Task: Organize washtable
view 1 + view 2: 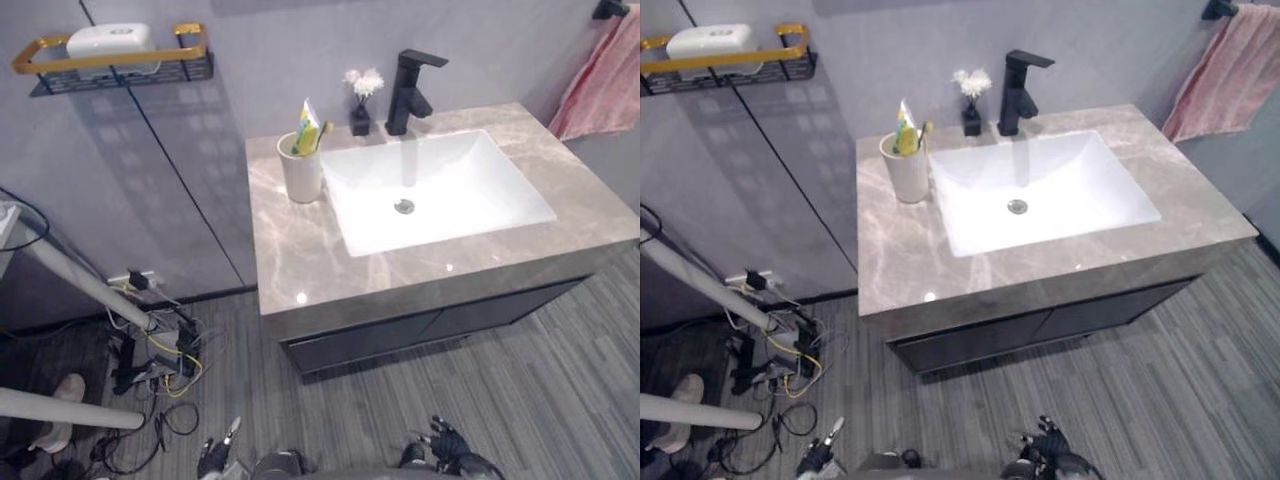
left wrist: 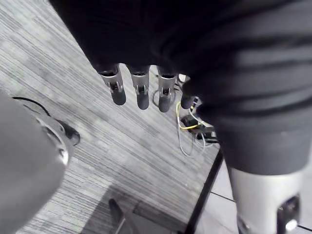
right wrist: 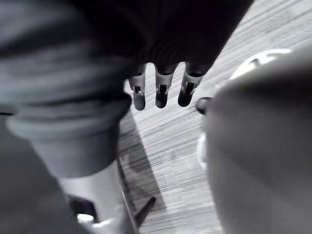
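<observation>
Cup (image 1: 300,172) beside sink (image 1: 450,185), left hand (image 1: 214,458), right hand (image 1: 447,444) low

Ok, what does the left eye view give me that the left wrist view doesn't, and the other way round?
Left eye view: the washtable with its white sink, black faucet, the cup holding toothbrush and toothpaste, the wall shelf and pink towel. Left wrist view: the left hand close up, fingers straight, holding nothing. Both: that hand hanging low above the grey plank floor, away from the washtable.
</observation>
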`<state>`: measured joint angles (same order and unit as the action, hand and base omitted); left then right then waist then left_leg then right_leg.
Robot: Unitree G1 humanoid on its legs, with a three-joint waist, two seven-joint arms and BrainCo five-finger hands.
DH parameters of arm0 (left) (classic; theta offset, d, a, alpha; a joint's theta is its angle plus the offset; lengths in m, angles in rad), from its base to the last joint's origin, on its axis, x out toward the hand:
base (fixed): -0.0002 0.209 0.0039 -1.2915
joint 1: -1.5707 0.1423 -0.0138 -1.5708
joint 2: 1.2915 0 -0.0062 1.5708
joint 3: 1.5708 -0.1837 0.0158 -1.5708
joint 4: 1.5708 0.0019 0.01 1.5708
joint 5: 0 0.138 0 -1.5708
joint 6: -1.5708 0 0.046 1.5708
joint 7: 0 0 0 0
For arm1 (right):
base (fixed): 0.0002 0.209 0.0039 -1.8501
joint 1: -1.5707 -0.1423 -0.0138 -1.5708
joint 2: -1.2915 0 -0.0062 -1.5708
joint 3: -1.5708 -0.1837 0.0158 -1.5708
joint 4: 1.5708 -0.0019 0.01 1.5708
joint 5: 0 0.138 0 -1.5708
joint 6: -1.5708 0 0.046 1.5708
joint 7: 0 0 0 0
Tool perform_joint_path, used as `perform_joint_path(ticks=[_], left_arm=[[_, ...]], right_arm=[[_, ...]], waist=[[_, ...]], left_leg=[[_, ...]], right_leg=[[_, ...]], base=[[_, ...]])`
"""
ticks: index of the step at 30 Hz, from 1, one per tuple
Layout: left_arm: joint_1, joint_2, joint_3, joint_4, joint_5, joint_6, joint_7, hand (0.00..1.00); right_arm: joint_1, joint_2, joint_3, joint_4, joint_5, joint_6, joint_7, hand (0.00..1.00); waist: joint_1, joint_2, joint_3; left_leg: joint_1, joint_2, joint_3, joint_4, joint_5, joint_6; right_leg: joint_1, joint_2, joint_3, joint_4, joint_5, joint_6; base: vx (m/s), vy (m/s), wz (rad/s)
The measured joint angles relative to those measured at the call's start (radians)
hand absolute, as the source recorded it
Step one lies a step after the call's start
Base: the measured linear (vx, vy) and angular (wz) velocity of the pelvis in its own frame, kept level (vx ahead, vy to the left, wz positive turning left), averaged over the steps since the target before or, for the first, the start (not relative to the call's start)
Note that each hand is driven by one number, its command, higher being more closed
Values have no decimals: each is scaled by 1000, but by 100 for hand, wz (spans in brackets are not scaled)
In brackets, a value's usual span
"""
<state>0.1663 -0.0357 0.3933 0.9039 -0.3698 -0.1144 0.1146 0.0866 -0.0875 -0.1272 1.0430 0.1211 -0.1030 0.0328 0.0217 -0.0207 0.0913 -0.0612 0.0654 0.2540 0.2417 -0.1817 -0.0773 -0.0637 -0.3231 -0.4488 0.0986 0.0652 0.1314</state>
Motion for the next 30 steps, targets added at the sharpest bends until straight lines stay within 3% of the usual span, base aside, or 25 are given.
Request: perform_joint_path(ticks=[4, 5, 6, 7, 8, 10, 12, 14, 15, 16, 17, 18, 19, 20, 21, 22, 24, 27, 28, 30], left_arm=[[-25, 32, -34, 11, 58, 9, 2, 0], [-32, 32, -33, 11, 70, 15, 2, 0], [-23, 28, -32, 13, 72, 18, 2, 0], [-25, 21, -30, 14, 72, 18, 2, 0], [-29, 27, -28, 15, 72, 18, 3, 0], [-24, 42, -24, 43, 72, 19, 1, 0], [4, 39, 4, 67, 71, 21, -3, 0], [15, 35, 12, 81, 70, 24, -6, 0], [26, 26, 37, 85, 65, 24, -8, 0], [29, 30, 43, 88, 65, 26, -8, 0], [30, 15, 39, 88, 65, 31, -11, 0], [38, 4, 37, 88, 64, 30, -16, 0], [22, 1, 22, 83, 57, 20, -24, 0], [13, 5, 10, 80, 55, 18, -25, 0], [-14, 9, 5, 80, 48, 19, -23, 0], [-29, -1, -4, 75, 47, 18, -22, 0], [-29, -1, -44, 64, 48, 13, -23, 0], [-33, -2, -95, 43, 49, 7, -24, 0], [-31, 2, -116, 42, 49, 5, -22, 0], [-34, 15, -126, 35, 50, 0, -22, 0]], right_arm=[[14, -6, -23, -23, -2, 4, -8, 0], [26, -6, -22, -36, -2, 2, -7, 0], [23, -16, -23, -43, -1, 0, -7, 0], [18, -18, -30, -47, 6, 3, -4, 0], [17, -18, -46, -51, 9, 0, -4, 0], [18, -17, -59, -19, 7, -3, 1, 0], [10, -18, -59, 21, 3, -4, 15, 0], [2, -18, -58, 42, 2, -4, 15, 0], [-21, -19, -52, 62, -7, -4, 15, 0], [-33, -21, -51, 68, -10, -5, 15, 0], [-39, -32, -44, 71, -13, -6, 15, 0], [-42, -38, -38, 70, -12, -6, 13, 0], [-38, -52, -15, 76, -12, -5, 13, 0], [-39, -54, -3, 79, -12, -4, 14, 0], [-42, -57, 31, 80, -12, -3, 14, 0], [-45, -60, 51, 79, -12, -2, 12, 0], [-36, -45, 77, 79, -15, -1, 14, 0], [-39, -36, 97, 75, -18, -5, 14, 0], [-33, -27, 97, 76, -19, -4, 13, 0], [-19, -13, 94, 68, -18, -9, 13, 0]], waist=[[-8, -8, 16], [-8, -7, 19], [-5, 29, 20], [-6, 29, 26], [-11, 33, 37], [-7, 22, 36], [-9, 7, 26], [-7, -2, 18], [-2, -18, 7], [-4, -9, 10], [1, 20, -10], [4, 38, -34], [-6, 23, -43], [-5, 11, -45], [-2, 7, -38], [-6, 40, -40], [0, 34, -39], [-5, 40, -44], [-1, 34, -45], [-7, 22, -45]], left_leg=[[37, -31, 64, 17, -23, 40], [52, -34, 99, 8, -25, 59], [76, -16, 163, -39, -11, 103], [80, -14, 193, -42, -13, 113], [93, -14, 227, -47, -15, 121], [109, -10, 313, -39, -27, 141], [108, 11, 424, -20, -35, 152], [98, 33, 491, 10, -48, 160], [76, 75, 573, 66, -68, 159], [69, 100, 596, 89, -75, 153], [35, 121, 608, 61, -69, 143], [24, 128, 626, 28, -40, 137], [25, 121, 695, 26, -18, 118], [20, 121, 718, 43, -18, 117], [6, 144, 730, 80, -21, 113], [3, 198, 728, 113, -15, 107], [-7, 252, 723, 199, -20, 101], [-51, 228, 638, 92, 18, 86], [-55, 221, 603, 58, 72, 86], [-28, 204, 594, 25, 97, 72]], right_leg=[[-32, -53, 4, 85, 12, -19], [-47, -56, -17, 88, 50, -68], [-37, -36, -45, 44, 96, -127], [-55, -54, -106, 139, 44, -142], [-81, -101, -196, 381, -85, -153], [-61, -133, -282, 633, -204, -172], [-6, -147, -353, 767, -243, -188], [18, -158, -378, 771, -239, -195], [24, -159, -397, 719, -246, -199], [4, -124, -402, 676, -248, -203], [-10, -1, -356, 508, -248, -203], [-7, 43, -334, 438, -275, -188], [-1, 33, -292, 407, -326, -121], [12, 29, -274, 351, -326, -97], [33, 71, -237, 241, -321, -50], [63, 143, -227, 152, -263, -73], [115, 197, -199, 51, -231, -93], [147, 227, -181, 2, -217, -105], [157, 237, -180, -2, -217, -105], [179, 238, -192, -17, -213, -99]], base=[[-30, 137, -36], [-91, 162, -86], [-107, 137, -95], [-136, 122, -107], [-122, 129, -92], [-105, 125, -109], [-91, 29, -142], [-75, -63, -150], [-150, -188, -171], [-182, -205, -217], [-175, -178, -151], [-165, -243, -159], [-126, -254, -104], [-105, -388, -117], [-46, -337, -93], [-46, -345, -84], [-20, -203, -57], [3, -134, -36], [43, -57, 5], [67, -48, 17]])
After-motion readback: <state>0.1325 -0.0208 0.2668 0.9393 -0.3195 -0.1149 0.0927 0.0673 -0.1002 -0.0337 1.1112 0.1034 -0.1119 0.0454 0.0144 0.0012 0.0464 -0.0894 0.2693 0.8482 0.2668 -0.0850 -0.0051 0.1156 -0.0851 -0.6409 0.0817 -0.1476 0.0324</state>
